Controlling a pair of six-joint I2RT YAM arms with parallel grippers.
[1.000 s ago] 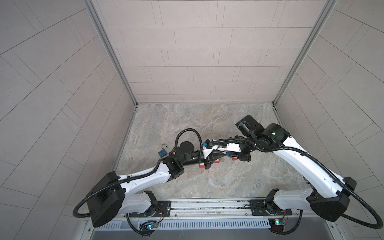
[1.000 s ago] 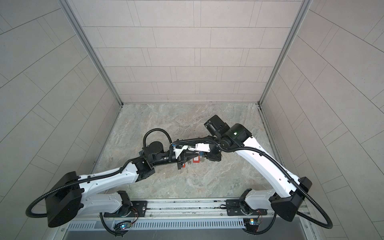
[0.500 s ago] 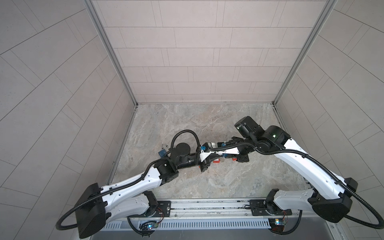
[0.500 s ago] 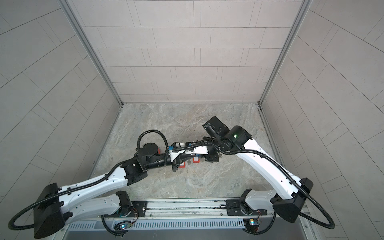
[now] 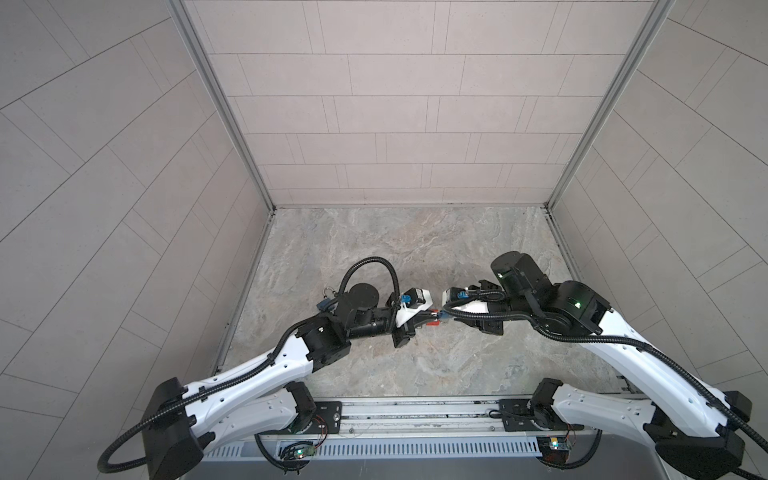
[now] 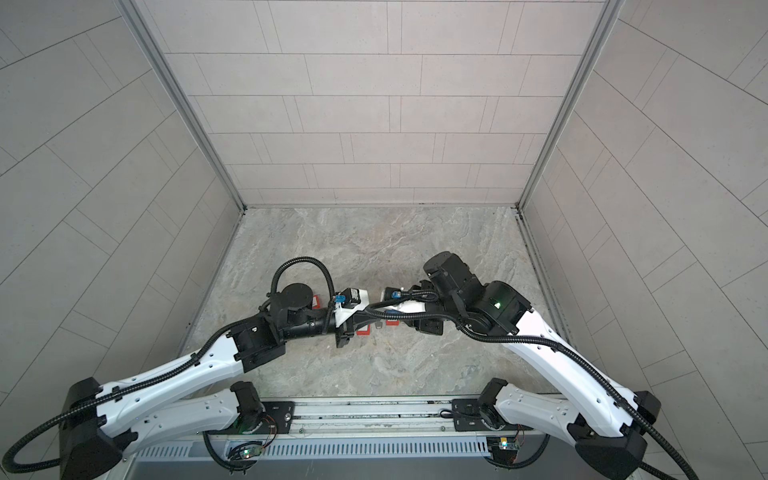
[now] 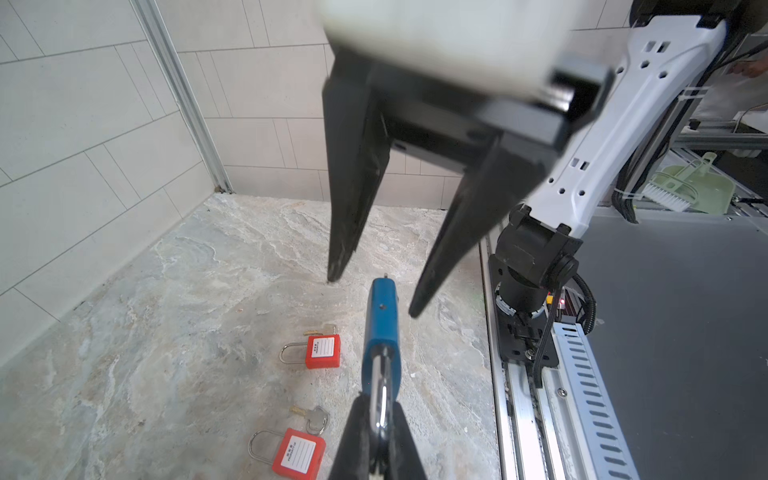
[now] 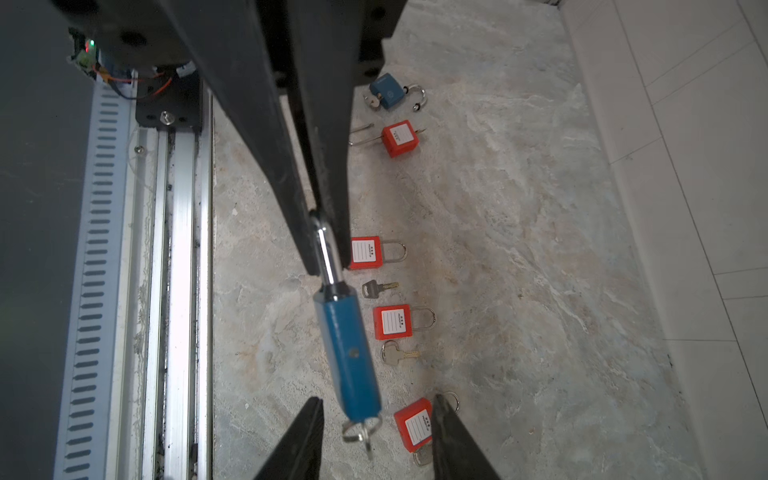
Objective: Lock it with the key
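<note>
A blue padlock [image 7: 380, 332] hangs in the air above the stone floor. My left gripper [image 7: 379, 401] is shut on its silver shackle [image 8: 326, 249]. A key [image 8: 363, 434] on a ring sticks out of the padlock's far end. My right gripper [image 8: 376, 401] is open, one finger on each side of that key end, touching neither key nor padlock. In both top views the two grippers meet nose to nose at mid-floor, the left gripper [image 5: 430, 322] and the right gripper [image 5: 451, 318], with the padlock [image 5: 443, 319] between them.
Several red padlocks lie on the floor below, among them one [image 8: 365, 252] and another [image 8: 392, 322], with loose keys [image 8: 378, 287] beside them. A second blue padlock [image 8: 388, 91] lies with its shackle open. The metal base rail [image 8: 178, 249] runs along the front edge.
My right gripper's jaws have opened and it has drawn back slightly to the right from the padlock's key end. The left gripper keeps its hold on the shackle.
</note>
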